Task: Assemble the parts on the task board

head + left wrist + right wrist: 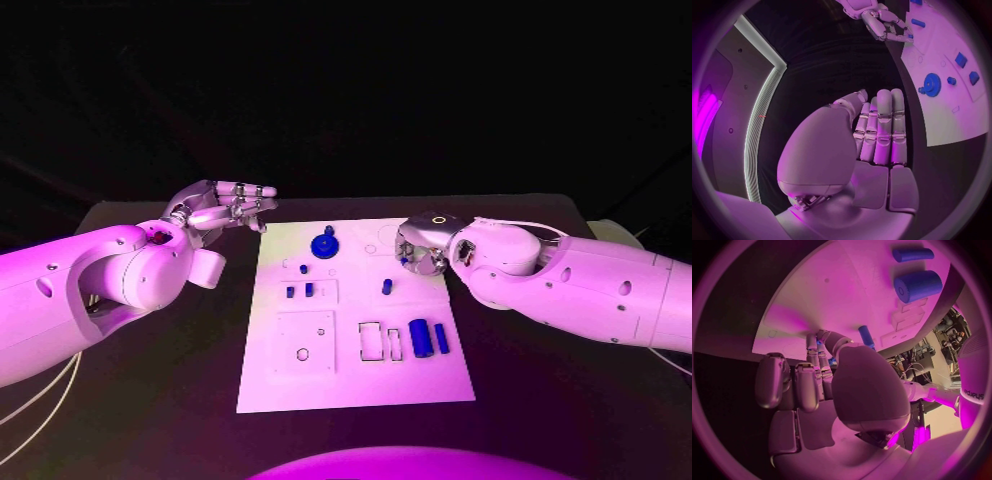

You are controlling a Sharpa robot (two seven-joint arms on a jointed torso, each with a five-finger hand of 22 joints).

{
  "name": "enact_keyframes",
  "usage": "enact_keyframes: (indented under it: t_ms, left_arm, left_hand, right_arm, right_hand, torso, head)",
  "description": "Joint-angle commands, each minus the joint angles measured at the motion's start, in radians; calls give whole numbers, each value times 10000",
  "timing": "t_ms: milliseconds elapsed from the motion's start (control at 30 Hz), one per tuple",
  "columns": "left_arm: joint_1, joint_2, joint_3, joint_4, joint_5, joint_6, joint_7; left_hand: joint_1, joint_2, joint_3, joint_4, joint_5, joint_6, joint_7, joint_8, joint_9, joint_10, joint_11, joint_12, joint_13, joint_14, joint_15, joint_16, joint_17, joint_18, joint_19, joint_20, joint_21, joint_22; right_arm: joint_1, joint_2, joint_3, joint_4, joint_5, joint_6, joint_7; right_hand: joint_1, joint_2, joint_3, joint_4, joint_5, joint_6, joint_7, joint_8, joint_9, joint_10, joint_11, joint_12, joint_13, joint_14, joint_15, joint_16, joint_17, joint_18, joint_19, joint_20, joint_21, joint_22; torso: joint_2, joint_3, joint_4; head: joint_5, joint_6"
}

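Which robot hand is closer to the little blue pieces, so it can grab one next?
Probably the right hand. It is over the task board, close beside a small blue peg. The left hand holds nothing and is off the board's edge.

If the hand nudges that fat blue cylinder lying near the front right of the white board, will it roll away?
Probably. The fat blue cylinder lies on its round side on the flat task board, so a sideways nudge would likely roll it. The thinner blue rod beside it might stop it one way. It looks rigid and smooth, perhaps slippery to grip.
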Motion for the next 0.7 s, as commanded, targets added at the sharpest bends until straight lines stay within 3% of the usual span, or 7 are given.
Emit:
enact_keyframes:
  t_ms: [33,433,700]
  left_arm:
    - [8,-2,4,17,37,0,-88]
    - [7,27,4,-82,28,18,-130]
    - [7,55,3,-114,-17,55,-154]
  left_hand:
    - [20,91,4,-54,1,-57,13,-46,-8,-75,5,37,8,-32,24,-41,-16,133,2,22,-48,-17]
    - [25,105,2,-68,1,-75,27,-53,-7,-102,16,43,8,-44,31,-61,-24,132,0,27,-57,-23]
    - [22,111,-3,-75,0,-90,36,-58,-7,-123,25,47,8,-56,38,-79,-32,131,-5,31,-66,-28]
  right_arm:
    - [-55,-103,-29,130,-34,-371,27]
    - [113,-538,80,757,7,-1119,64]
    - [269,-1030,136,1706,12,-1378,-13]
  right_hand:
    - [-27,51,43,-4,7,78,-3,67,26,78,-22,-4,13,606,-72,47,449,-188,59,3,73,1214]
    - [-53,20,45,-30,13,84,-7,62,34,88,-25,-23,5,611,-75,64,467,-205,91,0,155,1258]
    - [-80,3,43,-37,12,91,-7,61,40,96,-24,-36,1,616,-75,81,486,-215,111,-2,204,1285]
  torso:
    - [-13,-1,-7]
    - [-19,5,-2]
    - [-8,-6,-3]
  head:
    - [10,26]
    - [0,103]
    - [78,126]
